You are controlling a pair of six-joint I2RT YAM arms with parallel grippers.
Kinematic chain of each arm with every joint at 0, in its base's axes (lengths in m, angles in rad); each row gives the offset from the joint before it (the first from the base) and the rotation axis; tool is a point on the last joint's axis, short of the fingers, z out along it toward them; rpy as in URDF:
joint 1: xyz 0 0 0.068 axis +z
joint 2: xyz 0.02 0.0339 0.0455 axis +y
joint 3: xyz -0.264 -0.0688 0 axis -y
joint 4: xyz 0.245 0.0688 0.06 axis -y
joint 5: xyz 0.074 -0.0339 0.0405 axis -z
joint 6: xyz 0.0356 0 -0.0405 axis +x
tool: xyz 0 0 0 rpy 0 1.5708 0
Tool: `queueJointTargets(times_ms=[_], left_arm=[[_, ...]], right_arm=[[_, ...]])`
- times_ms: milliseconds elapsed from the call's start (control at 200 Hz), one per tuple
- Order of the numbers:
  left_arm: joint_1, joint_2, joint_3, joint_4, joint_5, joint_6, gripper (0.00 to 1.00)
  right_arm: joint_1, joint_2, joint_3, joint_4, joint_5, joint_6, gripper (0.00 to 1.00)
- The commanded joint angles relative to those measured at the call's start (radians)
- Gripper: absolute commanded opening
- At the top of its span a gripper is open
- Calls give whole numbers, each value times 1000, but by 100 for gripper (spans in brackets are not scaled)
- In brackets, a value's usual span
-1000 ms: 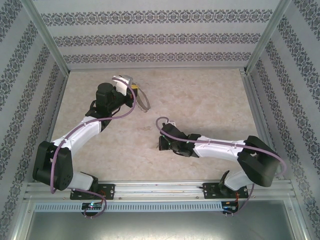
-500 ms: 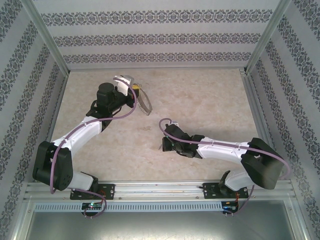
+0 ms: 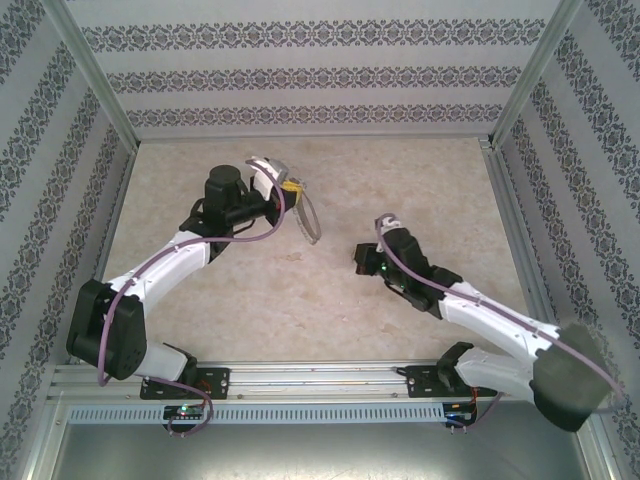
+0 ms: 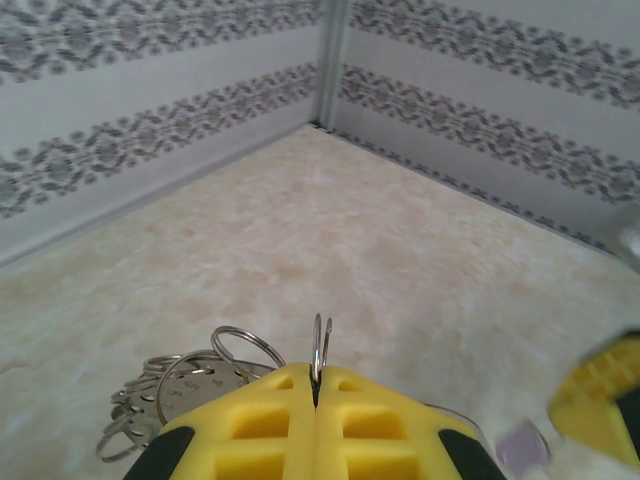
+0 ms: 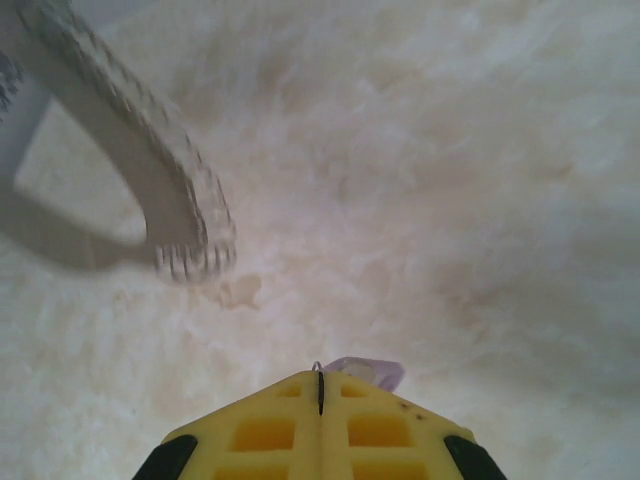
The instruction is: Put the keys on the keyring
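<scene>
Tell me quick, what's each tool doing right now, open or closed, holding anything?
Left tool: closed, pinching the keyring.
Right tool: closed on the lilac-headed key.

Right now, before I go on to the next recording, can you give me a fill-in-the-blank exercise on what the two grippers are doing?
1. The left gripper, jaws ___ (open or shut), pinches the thin silvery metal keyring.
2. The right gripper pinches a small key with a pale ___ plastic head.
3. Both grippers' fingers are ___ in colour.

Missing words: shut; lilac; yellow.
</scene>
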Motion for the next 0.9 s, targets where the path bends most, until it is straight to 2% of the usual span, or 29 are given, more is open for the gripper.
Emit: queueJointTargets(times_ms=[0,165,465,669,899], left_arm=[[-34,7,17,-6,83,76,0],[-90,13,-5,4,159,162,0],[-151,35,54,-181,239,298,0],[-163,51,116,-263,234,275,0],[-187,74,151,-272,203,252,0]], right_arm=[[-77,-67,-29,67,-113,-55,0],[-143,-119,-22,91,-180,-123,0],[-182,-109,-43,249,-255,-236,0],[-196,-69,-50,356,-349,-255,0],[-193,-64,-52,396,-390,-252,0]])
